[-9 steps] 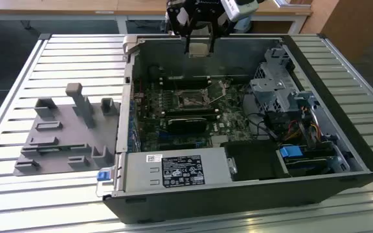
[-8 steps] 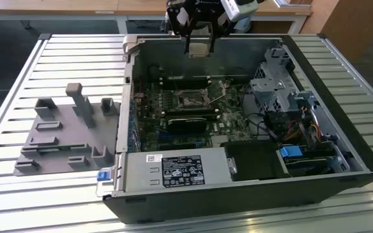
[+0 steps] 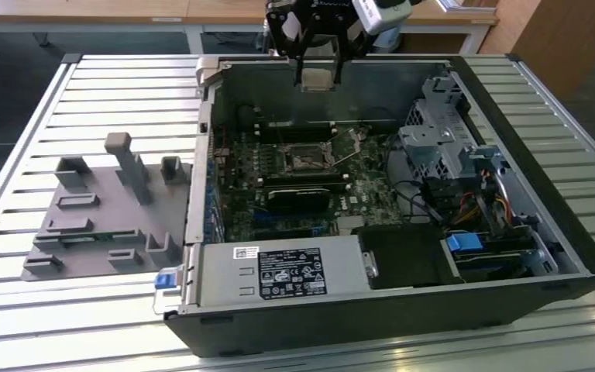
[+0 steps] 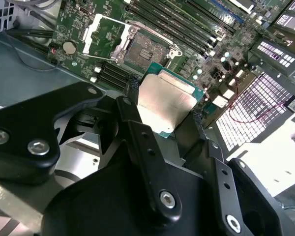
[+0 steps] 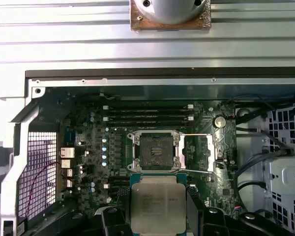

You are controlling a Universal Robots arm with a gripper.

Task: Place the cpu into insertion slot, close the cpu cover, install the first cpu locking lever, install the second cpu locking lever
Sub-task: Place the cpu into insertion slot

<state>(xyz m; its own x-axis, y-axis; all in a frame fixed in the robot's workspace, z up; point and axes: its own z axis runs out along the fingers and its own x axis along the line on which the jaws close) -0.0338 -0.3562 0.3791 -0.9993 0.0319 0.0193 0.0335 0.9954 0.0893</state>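
Hand (image 4: 164, 101) is closed on the cpu (image 4: 166, 104), one finger on each of two opposite edges. That looks deliberate: an edge grip leaves the silvery top bare and keeps the fingers off the underside. In the exterior view the cpu (image 3: 316, 77) hangs in the air over the far wall of the open computer case (image 3: 380, 310), well above the board, so it is not seated yet. The chip sits flat and square in the grip, which should let it go down level.

Now the insertion slot (image 5: 155, 151): dark centre, thin metal rim, nothing in it. It looks right up against the chip in both wrist views. The cpu cover (image 5: 210, 152) is folded back to one side of the slot, its square window showing green board through it, so the opening is free for the chip. A thin wire lever (image 5: 196, 171) lies out along the cover's edge, apparently unlatched for the same reason.

Beyond that are the long black memory slots (image 5: 147, 115) beside the socket. The case rests on its side on the slatted metal counter (image 3: 122, 77), open face up for easy reach. A grey parts holder (image 3: 91, 225) sits at the exterior view's left.
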